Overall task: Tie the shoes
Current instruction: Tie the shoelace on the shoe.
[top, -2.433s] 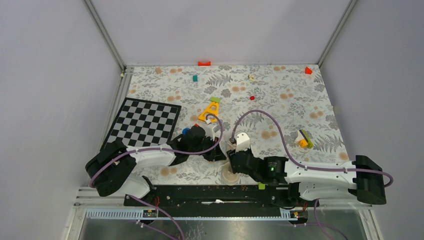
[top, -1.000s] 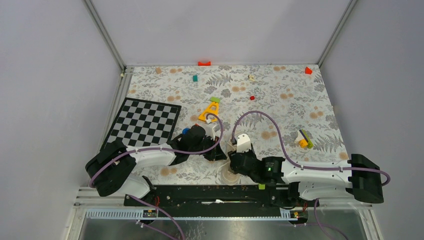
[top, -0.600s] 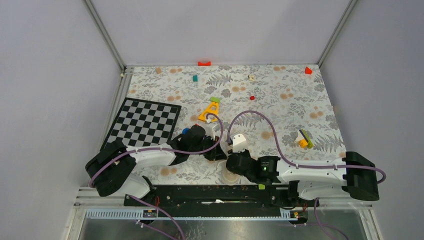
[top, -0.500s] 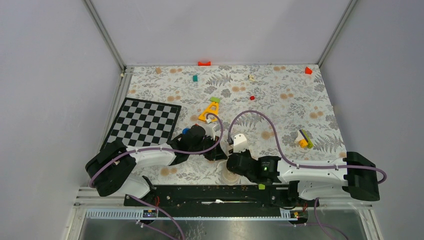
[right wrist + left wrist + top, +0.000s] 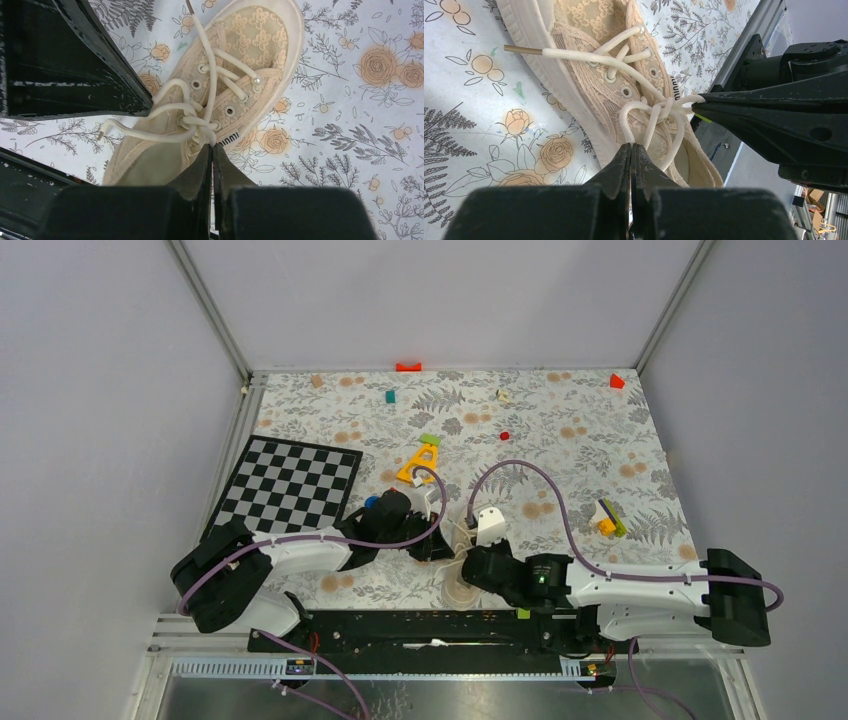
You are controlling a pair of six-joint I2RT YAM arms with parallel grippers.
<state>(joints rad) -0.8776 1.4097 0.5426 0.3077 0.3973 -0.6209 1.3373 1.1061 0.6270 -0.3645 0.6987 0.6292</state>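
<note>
Floral table [image 5: 560, 410], cream sneaker [image 5: 250, 40]: left tool [image 5: 631, 150] and right tool [image 5: 212, 147] both pinching lace loops [image 5: 172, 106]. Pull unevenly and a loop probably slips out, or the sneaker drags.

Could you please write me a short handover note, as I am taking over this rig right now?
Left gripper: shut, pinching a loop of the laces.
Right gripper: shut on the laces at the knot, from the opposite side.
Sneaker: lying on the floral table near its front edge, between the grippers.
Done: laces crossed into a loose knot.
Left: no finished bow; one lace end trails off the shoe onto the table.
</note>
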